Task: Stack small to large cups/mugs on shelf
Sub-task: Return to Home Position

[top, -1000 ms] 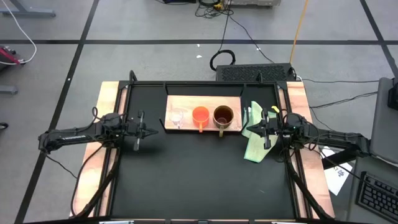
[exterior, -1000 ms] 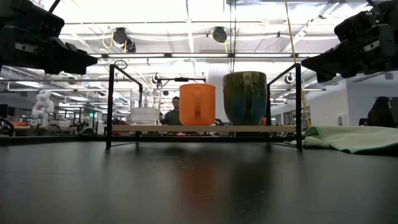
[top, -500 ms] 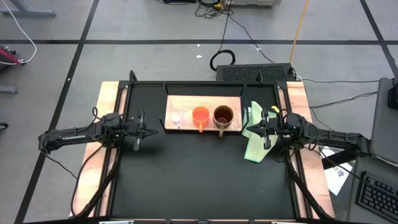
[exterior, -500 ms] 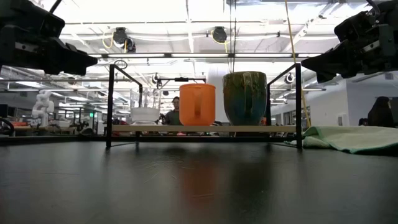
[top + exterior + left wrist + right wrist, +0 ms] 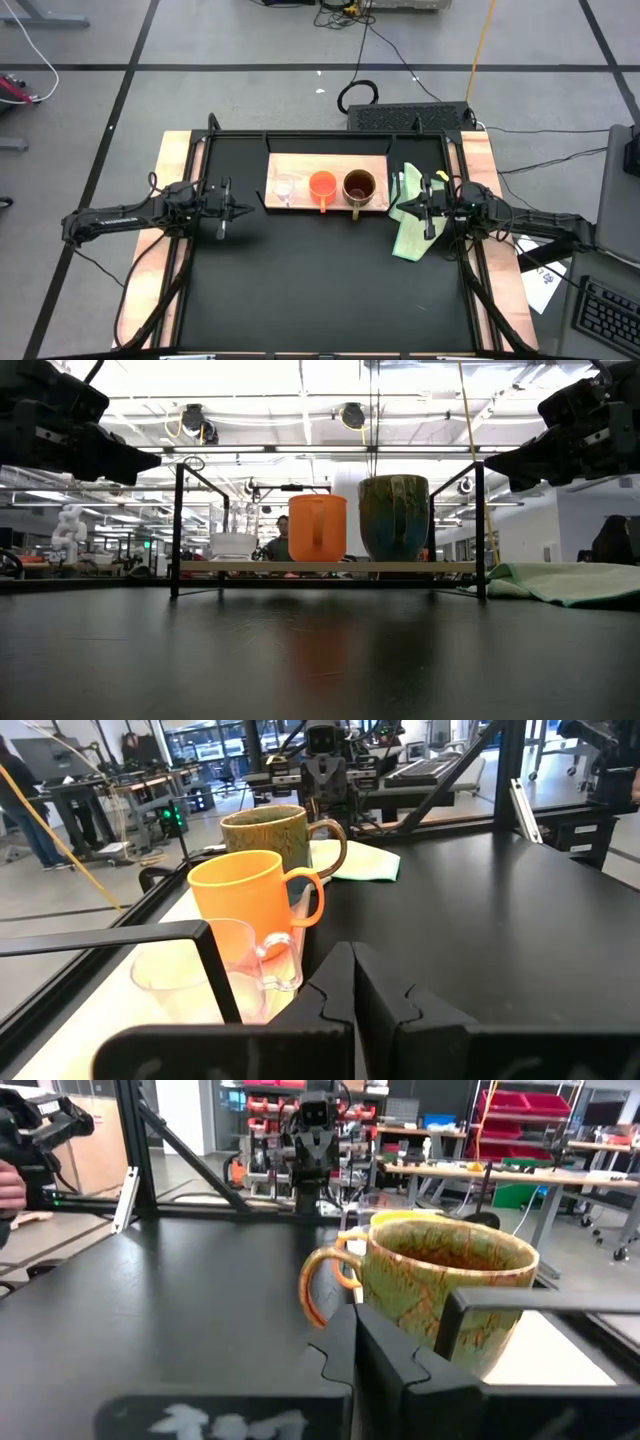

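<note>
The light-wood shelf stands at the table's far middle. Three cups stand upright on their bases in a row on it: the clear glass cup at the left, the orange cup in the middle, the brown mug at the right. They also show in the low view: the clear cup, the orange cup, the mug. My left gripper is shut and empty, left of the shelf, raised above the table. My right gripper is shut and empty, right of the shelf, over the green cloth.
A pale green cloth lies crumpled on the table beside the shelf's right end, under my right gripper. A dark frame with upright posts surrounds the shelf board. The black tabletop spreads in front of the shelf.
</note>
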